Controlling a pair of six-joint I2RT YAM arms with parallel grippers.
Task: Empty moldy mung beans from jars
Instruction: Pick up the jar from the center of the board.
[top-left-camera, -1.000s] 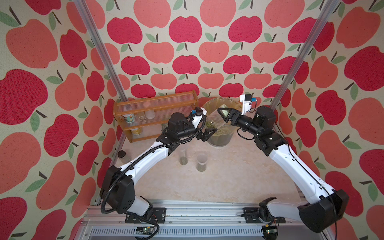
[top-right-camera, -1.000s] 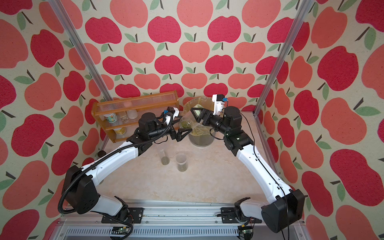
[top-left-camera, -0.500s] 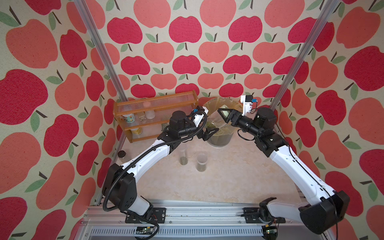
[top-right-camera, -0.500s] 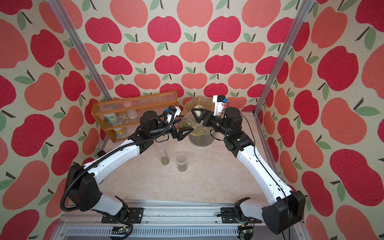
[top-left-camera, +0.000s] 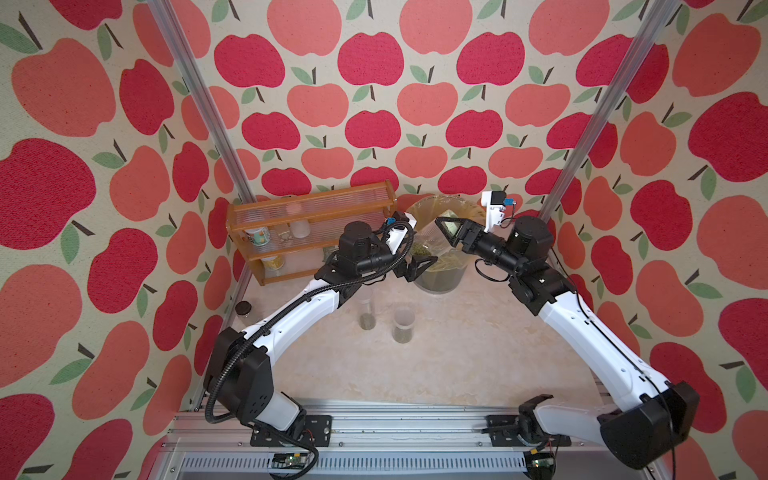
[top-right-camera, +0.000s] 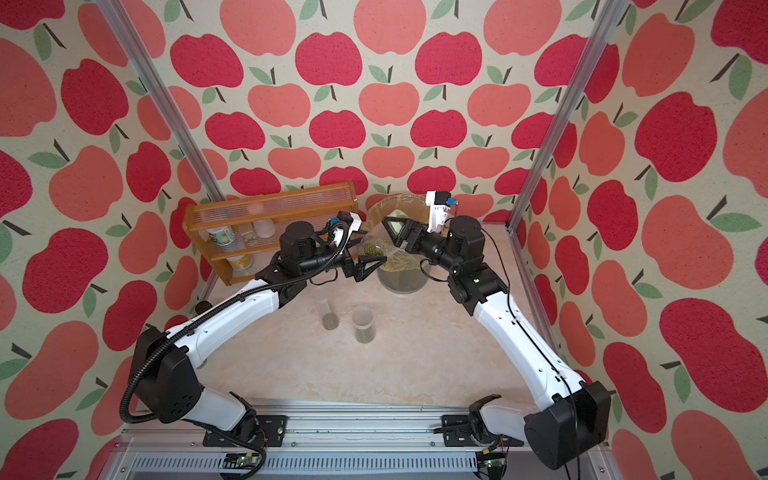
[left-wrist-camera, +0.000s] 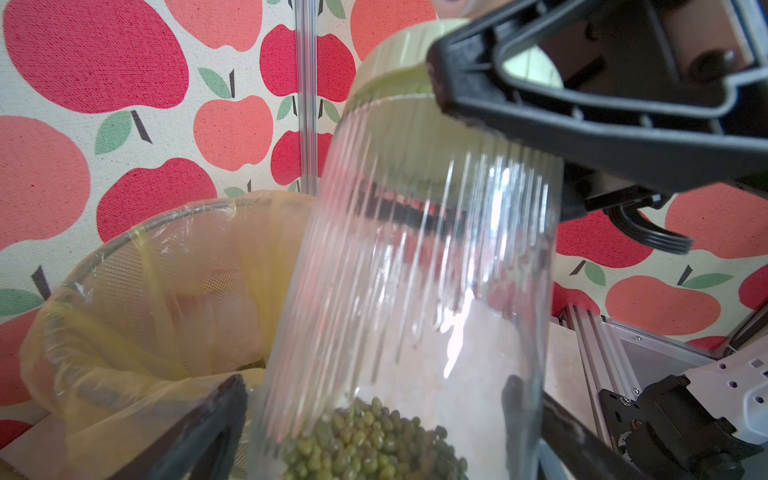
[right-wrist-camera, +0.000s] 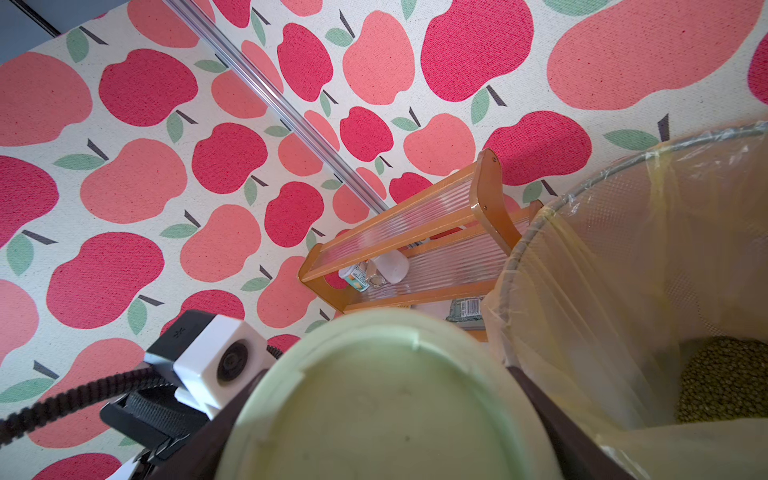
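1. A wire-mesh bin lined with a translucent yellow bag (left-wrist-camera: 137, 270) stands at the back of the pale marbled surface (top-left-camera: 436, 365), just beside a wooden shelf rack with ribbed clear panels (top-left-camera: 311, 208). A layer of small olive-brown grains (right-wrist-camera: 731, 386) lies at the bin's bottom.
2. The wide clear ribbed jar (left-wrist-camera: 415, 270) hangs tilted in the air over the bin's rim on the rack side. Its pale green lid (left-wrist-camera: 395, 58) is on and raised, and the mung beans (left-wrist-camera: 374, 440) are heaped at its low end.
3. The right hand (right-wrist-camera: 386, 424) is clamped on the pale green lid, with a dark finger tight against each side.
4. The left hand (left-wrist-camera: 376, 380) is spread wide around the jar's low end. A strip of yellow bag shows between one finger (left-wrist-camera: 224, 415) and the glass, so the hand flanks the jar rather than squeezes it.
5. In both top views the left arm's wrist hides the rack's lower corner nearest the bin, and the right hand covers most of the lid.
6. Nearer the robot's base, a tall narrow clear jar (top-left-camera: 367, 311) and a shorter clear jar with a frosted lid (top-left-camera: 404, 328) stand upright. They are close but apart, each with dark grains at the bottom. The left forearm passes just beside the tall one's top.
7. A small dark-lidded jar (top-left-camera: 243, 308) sits by the wall at the rack's foot.
8. The rack holds a printed can (top-left-camera: 258, 237) and a white bottle (top-left-camera: 300, 227) above, and a yellow can (top-left-camera: 274, 262) below.
9. Compared with a second ago, the left arm's wrist has edged slightly toward the back wall. The right arm, the spread of both hands and the two standing jars look unchanged.
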